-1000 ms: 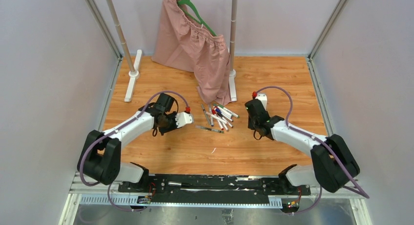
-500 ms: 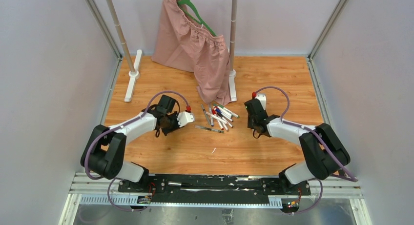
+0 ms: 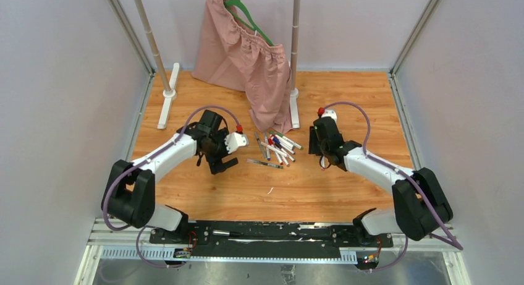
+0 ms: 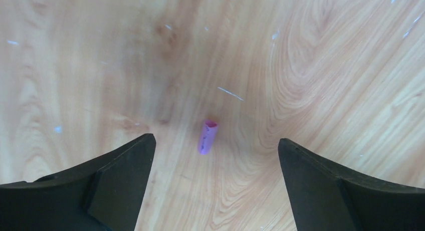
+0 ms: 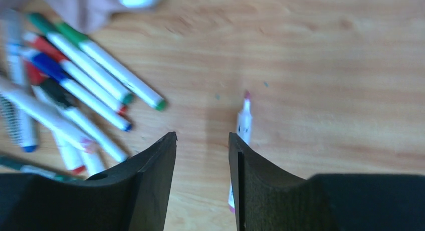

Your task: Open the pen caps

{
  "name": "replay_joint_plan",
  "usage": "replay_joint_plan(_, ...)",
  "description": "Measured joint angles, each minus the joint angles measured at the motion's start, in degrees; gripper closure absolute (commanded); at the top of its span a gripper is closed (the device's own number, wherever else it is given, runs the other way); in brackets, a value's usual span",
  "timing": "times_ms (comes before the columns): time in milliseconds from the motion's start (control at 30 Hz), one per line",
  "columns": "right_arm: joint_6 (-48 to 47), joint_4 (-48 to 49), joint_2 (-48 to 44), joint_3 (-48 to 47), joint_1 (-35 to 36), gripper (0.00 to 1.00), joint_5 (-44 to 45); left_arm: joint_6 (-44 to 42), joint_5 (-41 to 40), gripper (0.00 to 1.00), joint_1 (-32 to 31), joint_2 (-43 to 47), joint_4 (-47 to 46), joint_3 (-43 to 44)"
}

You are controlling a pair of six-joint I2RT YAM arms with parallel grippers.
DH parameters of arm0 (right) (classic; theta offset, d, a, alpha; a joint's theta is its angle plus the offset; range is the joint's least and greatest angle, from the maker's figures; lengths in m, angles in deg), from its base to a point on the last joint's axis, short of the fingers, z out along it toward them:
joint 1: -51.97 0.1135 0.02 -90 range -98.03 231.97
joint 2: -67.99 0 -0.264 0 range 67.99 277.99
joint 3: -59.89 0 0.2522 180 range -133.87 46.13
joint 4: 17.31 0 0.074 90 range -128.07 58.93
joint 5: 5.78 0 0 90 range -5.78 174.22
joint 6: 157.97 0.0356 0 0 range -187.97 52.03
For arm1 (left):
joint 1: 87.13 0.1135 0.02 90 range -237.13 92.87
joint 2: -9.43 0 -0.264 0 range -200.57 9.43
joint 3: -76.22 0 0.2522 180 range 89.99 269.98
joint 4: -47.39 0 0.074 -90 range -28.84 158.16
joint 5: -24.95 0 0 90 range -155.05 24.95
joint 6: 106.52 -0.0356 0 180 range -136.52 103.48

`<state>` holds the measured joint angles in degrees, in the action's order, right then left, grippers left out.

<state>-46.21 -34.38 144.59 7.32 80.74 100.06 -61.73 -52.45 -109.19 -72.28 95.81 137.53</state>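
As a purple cap [image 4: 208, 137] lies loose on the worktop [image 4: 326, 65] beneath the wide-open, empty left hand [image 3: 223, 165], and the narrowly parted, empty right hand [image 5: 202, 137] hangs right of the capped pens [image 5: 85, 75], one outlying pen is best singled out and uncapped along its axis.

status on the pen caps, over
Left gripper open above loose purple cap. Right gripper open, uncapped pen lying beside it. Pen pile close by, nothing blocking.

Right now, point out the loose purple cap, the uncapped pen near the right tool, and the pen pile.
purple cap [image 4: 208, 136]: left wrist view, middle of its side.
uncapped pen [image 5: 244, 123]: right wrist view, white barrel just below the tip.
pen pile [image 3: 276, 148]: top external view, centre of the cluster.
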Motion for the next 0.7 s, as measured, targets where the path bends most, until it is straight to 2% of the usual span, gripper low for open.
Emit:
replay_joint_plan(133, -3.98, 0.52, 1.81, -6.69, -0.11, 0.53, -5.88, 1.99, 3.93, 0.0, 0.46, 3.04, 4.72, 7.43)
replay_joint_plan(333, -8.68, 3.04, 11.43, -13.53, -0.2, 0.57, -14.56, 5.7, 9.27, 0.0, 0.85, 7.96, 9.44, 15.23)
replay_joint_plan(500, -11.04, 3.26, 18.4, -14.91, -0.2, 0.61, -18.95, 7.15, 11.34, 0.0, 1.75, 8.66, 13.16, 17.29)
replay_joint_plan(700, -12.2, 4.0, 22.51, -17.33, -0.2, 0.64, -21.0, 7.74, 11.89, 0.0, 2.08, 9.62, 16.04, 17.27)
